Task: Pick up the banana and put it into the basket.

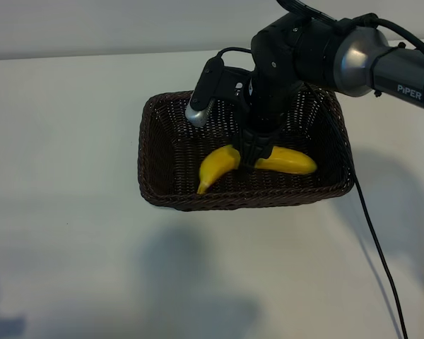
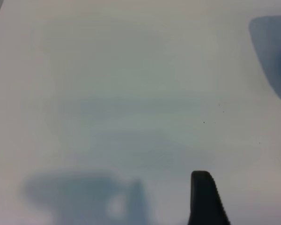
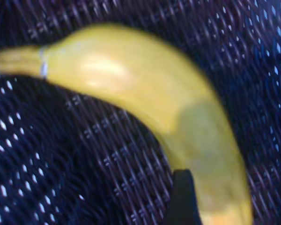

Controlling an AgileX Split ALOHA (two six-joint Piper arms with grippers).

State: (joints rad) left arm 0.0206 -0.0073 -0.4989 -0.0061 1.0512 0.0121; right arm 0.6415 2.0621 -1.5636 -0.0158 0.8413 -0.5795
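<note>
The yellow banana (image 1: 283, 162) lies on the floor of the dark brown wicker basket (image 1: 155, 185), a little toward its near side. My right gripper (image 1: 253, 157) reaches straight down into the basket and straddles the banana at its middle. The right wrist view shows the banana (image 3: 145, 98) close up across the weave of the basket (image 3: 61, 168). My left gripper (image 2: 246, 201) is outside the exterior view. It hangs open over bare white table with nothing between its fingers (image 2: 203, 199).
The basket stands on a white table (image 1: 71, 247), with open surface around it. A black cable (image 1: 378, 254) trails from the right arm across the table to the right of the basket.
</note>
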